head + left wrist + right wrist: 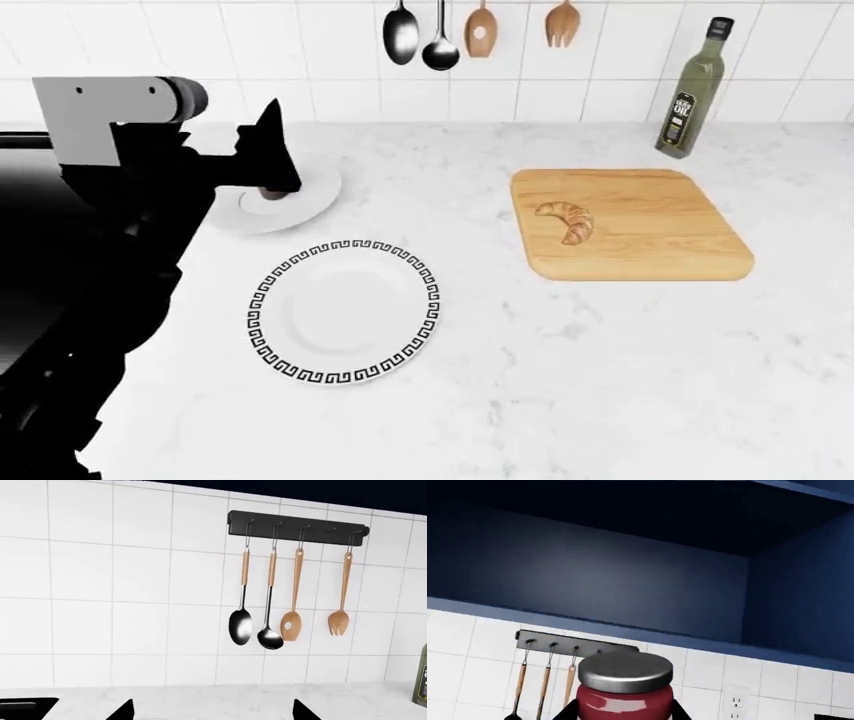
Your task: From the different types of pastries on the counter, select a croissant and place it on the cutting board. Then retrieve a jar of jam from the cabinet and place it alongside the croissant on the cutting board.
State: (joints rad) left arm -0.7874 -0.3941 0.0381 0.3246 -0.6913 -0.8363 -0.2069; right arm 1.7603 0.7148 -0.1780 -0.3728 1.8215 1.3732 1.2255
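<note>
From the head view I can read one label only: the dark green oil bottle (695, 88) at the back of the table (601, 380) carries the word "OIL" in pale letters; the smaller print around it is too fine to read.

The croissant (566, 221) lies on the cutting board (667, 240), left of its middle; the oil bottle (694, 90) stands behind the board by the wall; left of the board sits the Greek-key plate (344, 311) — behind it a smaller plate (310, 196); utensils (439, 40) hang above the counter (601, 380).
</note>
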